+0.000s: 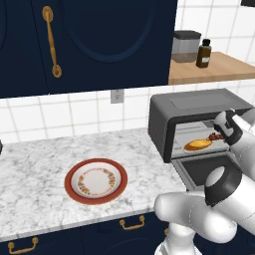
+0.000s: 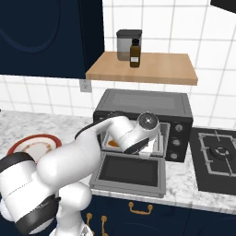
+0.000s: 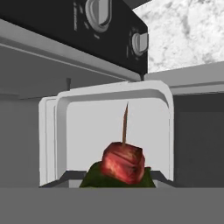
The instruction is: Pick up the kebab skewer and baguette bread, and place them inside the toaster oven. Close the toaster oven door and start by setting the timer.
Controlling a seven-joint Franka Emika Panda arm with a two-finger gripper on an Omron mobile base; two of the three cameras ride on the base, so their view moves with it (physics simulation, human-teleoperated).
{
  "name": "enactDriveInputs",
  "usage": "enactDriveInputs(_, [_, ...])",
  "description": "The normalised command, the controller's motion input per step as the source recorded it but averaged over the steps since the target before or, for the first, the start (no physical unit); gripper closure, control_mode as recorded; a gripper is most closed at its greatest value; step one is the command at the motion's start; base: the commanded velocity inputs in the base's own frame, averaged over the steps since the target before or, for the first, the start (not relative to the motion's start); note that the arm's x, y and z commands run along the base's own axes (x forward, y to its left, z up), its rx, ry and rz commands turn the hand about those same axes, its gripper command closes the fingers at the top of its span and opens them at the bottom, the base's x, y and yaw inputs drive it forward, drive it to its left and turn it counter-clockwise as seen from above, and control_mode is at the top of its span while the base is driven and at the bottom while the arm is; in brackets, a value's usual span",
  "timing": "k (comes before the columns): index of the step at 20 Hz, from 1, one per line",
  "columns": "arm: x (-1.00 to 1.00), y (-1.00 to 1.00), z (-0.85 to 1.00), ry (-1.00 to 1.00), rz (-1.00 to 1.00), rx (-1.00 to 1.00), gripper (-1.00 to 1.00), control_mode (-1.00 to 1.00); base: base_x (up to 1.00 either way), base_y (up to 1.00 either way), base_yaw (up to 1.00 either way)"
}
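The toaster oven (image 1: 199, 112) is a dark grey box standing on the marble worktop (image 1: 40, 169), against the tiled wall. Its door (image 2: 131, 171), a dark-framed glass panel, is dropped fully open and lies flat out front. Inside the pale cavity, the small golden-orange baguette bread (image 1: 197, 144) lies on its side. The kebab skewer (image 3: 124, 161) is at the oven's mouth, just right of the bread, with a dark red chunk threaded on its thin brown stick.

no readable text, labels or numbers (knob markings too blurred)
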Motion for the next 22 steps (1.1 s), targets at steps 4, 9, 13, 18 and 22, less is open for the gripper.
enactDriveInputs(4, [0.19,-0.03,0.0,-0.09,0.0,0.02,1.0,-1.0,0.0,0.0,0.0])
enactDriveInputs(9, [0.23,0.0,0.01,-0.01,0.0,0.03,1.0,-1.0,0.0,0.0,0.0])
enactDriveInputs(13, [0.29,0.0,0.06,0.0,0.0,0.01,1.0,-1.0,0.0,0.0,0.0])
enactDriveInputs(18, [0.05,-0.05,0.12,-0.05,0.0,0.09,1.0,-1.0,0.0,0.0,0.0])
enactDriveInputs(22, [0.0,0.0,0.24,0.0,0.0,0.07,1.0,-1.0,0.0,0.0,0.0])
